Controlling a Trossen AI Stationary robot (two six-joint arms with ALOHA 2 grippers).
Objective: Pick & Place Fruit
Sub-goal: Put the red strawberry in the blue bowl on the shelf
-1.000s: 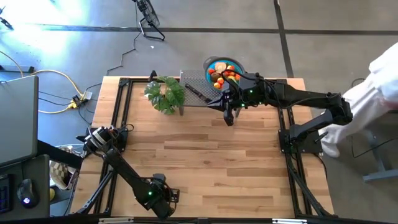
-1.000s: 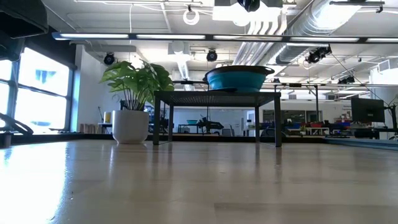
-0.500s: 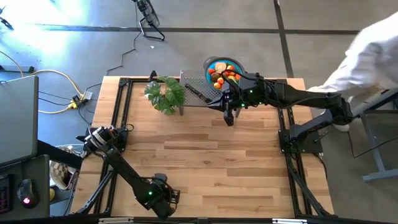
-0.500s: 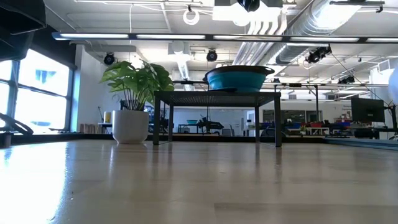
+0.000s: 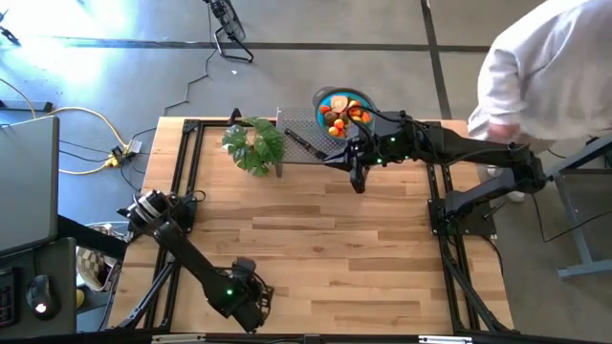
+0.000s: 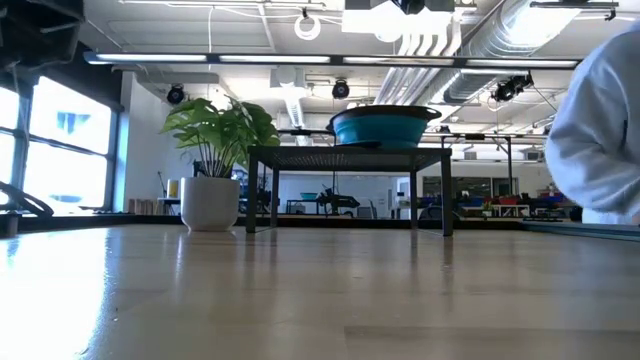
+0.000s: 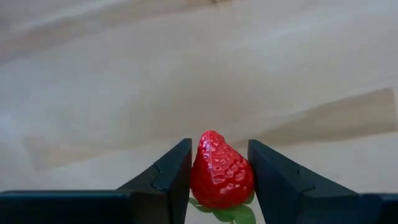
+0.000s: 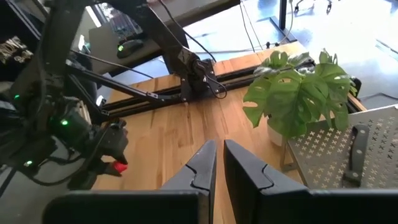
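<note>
Left pincer [image 7: 219, 177] grips glossy, dimpled red strawberry [image 7: 220, 171].

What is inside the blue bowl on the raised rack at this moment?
The blue bowl holds a pile of toy fruit: red, orange and yellow pieces plus a brown one. The right arm's wrist overlaps one side, and anything beneath the top layer is covered.

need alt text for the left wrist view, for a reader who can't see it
A red toy strawberry is clamped between the left pincer's two dark fingers, its tip pointing away from the camera and green leaves showing at its base. Beyond it lies only the pale wooden table.
</note>
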